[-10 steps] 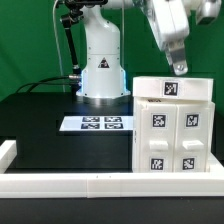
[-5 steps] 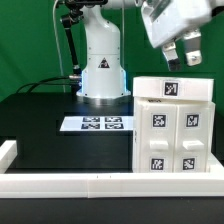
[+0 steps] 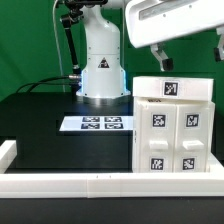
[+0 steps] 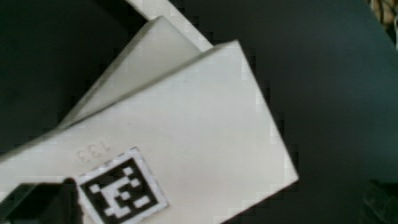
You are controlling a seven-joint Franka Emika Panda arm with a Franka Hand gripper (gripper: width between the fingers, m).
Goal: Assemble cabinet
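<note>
The white cabinet (image 3: 172,128) stands upright at the exterior view's right, on the black table. It has a tag on top and several tagged drawer-like blocks set in its front face. My gripper (image 3: 190,56) hangs above the cabinet's top, clear of it. Its fingers are spread wide and hold nothing. One fingertip (image 3: 161,60) shows dark above the top's back edge. The other is at the frame's right edge. In the wrist view the cabinet's white top (image 4: 196,120) fills part of the frame, with its tag (image 4: 121,187).
The marker board (image 3: 96,123) lies flat on the table in front of the arm's white base (image 3: 103,72). A long white rail (image 3: 90,183) runs along the table's front edge and up its left side.
The gripper has turned about its wrist above the cabinet, so its body now lies broadside and the fingers stand far apart. The cabinet has not moved.
</note>
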